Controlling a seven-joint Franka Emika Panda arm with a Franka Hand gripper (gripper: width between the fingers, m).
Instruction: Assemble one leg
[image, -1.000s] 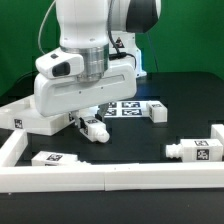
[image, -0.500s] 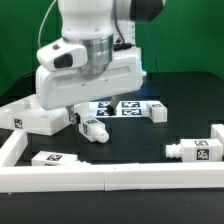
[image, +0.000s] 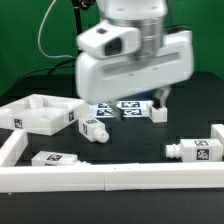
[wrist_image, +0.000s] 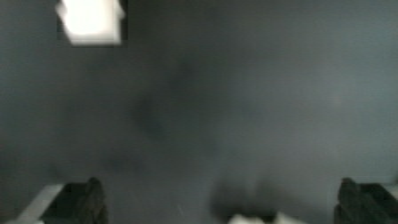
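The black bench (image: 140, 138) carries the marker board (image: 128, 108). A white rail (image: 110, 181) runs along its near edge, and a green backdrop (image: 25, 50) hangs behind.

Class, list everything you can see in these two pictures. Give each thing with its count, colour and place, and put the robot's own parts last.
square tray-like part: one, white, at the exterior view's left of the table
short tagged parts: four, white; one beside the tray-like part, one near the front rail, one at the exterior view's right, one by the marker board
marker board: one, white with black tags, mid-table, partly hidden by the arm
rail: one, white, along the table's front edge
table: one, black
backdrop: one, green, behind the table
arm: one, white, blurred, above the marker board
gripper: one, dark fingers spread, empty
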